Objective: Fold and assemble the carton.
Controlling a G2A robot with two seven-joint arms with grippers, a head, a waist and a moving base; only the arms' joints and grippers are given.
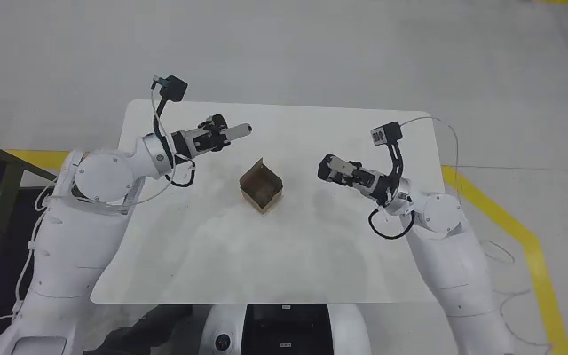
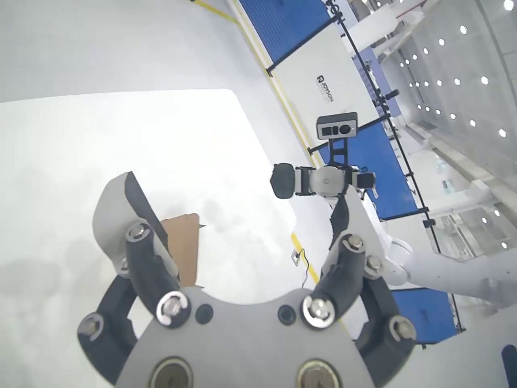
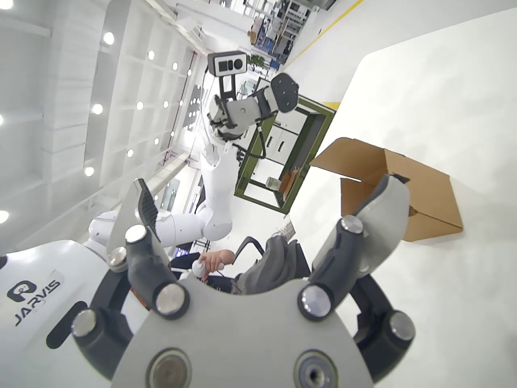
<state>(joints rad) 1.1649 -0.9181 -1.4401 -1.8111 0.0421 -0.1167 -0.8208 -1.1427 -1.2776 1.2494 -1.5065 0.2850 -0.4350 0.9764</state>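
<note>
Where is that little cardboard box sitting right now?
In the top view the carton stands open near the middle of the white table, between the left gripper and the right gripper, touching neither.

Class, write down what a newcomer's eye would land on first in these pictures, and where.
A small brown carton, its flaps not closed, sits near the middle of the white table. The left tool and right tool flank it, both open, neither touching it.
</note>
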